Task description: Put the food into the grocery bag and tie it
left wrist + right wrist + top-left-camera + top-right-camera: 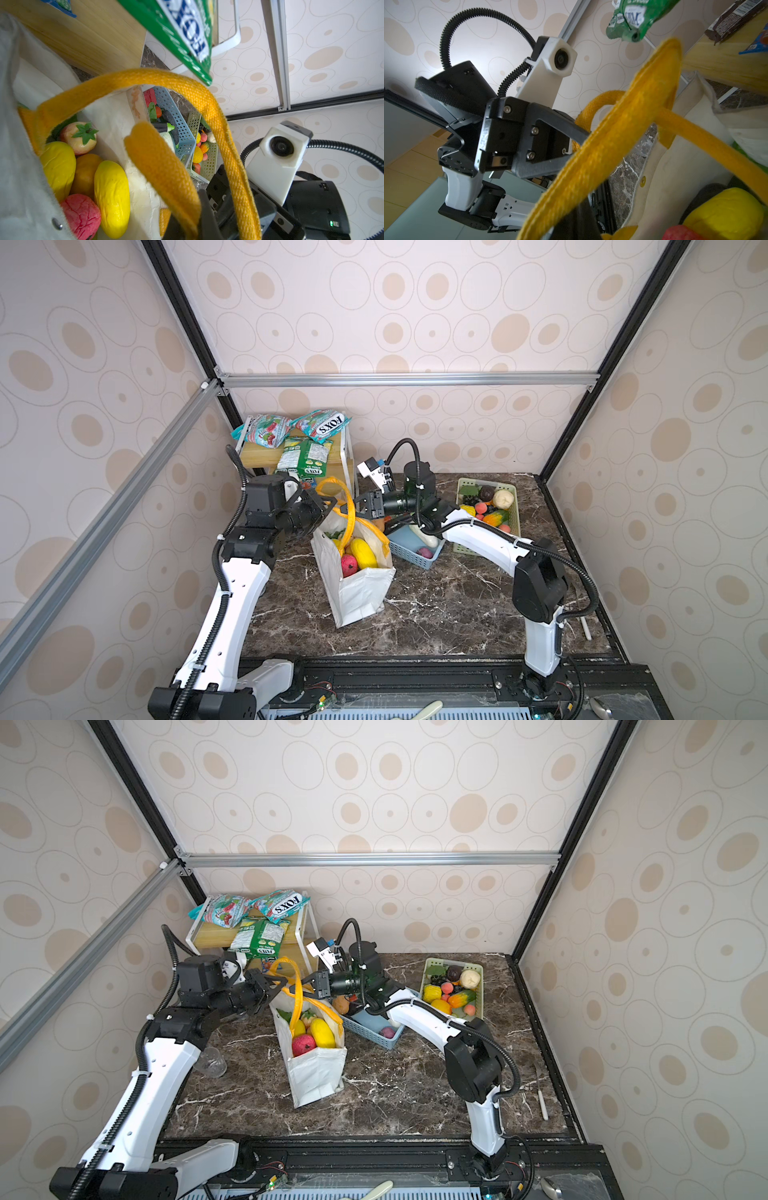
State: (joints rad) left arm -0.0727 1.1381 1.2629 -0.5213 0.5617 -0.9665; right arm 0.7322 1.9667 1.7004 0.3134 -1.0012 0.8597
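Upright on the marble-patterned worktop (436, 605), the white fabric grocery bag (361, 593) opens upward, its long axis running near to far, with plastic toy food (363, 552) piled inside. The left end effector (332, 505) is pinched on a woven yellow-orange handle (351, 512); the right end effector (360, 508) is nearly together. A slotted blue basket (405, 549) sits just beside the bag, a green basket (515, 506) beyond it and a wooden shelf (257, 454) behind

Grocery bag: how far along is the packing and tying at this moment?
Done: several toy fruits sit inside the grocery bag. In hand: the left gripper is shut on a yellow-orange handle, the right gripper close beside it. Still to do: more of them lie in the green basket and blue basket; the handles are not tied.
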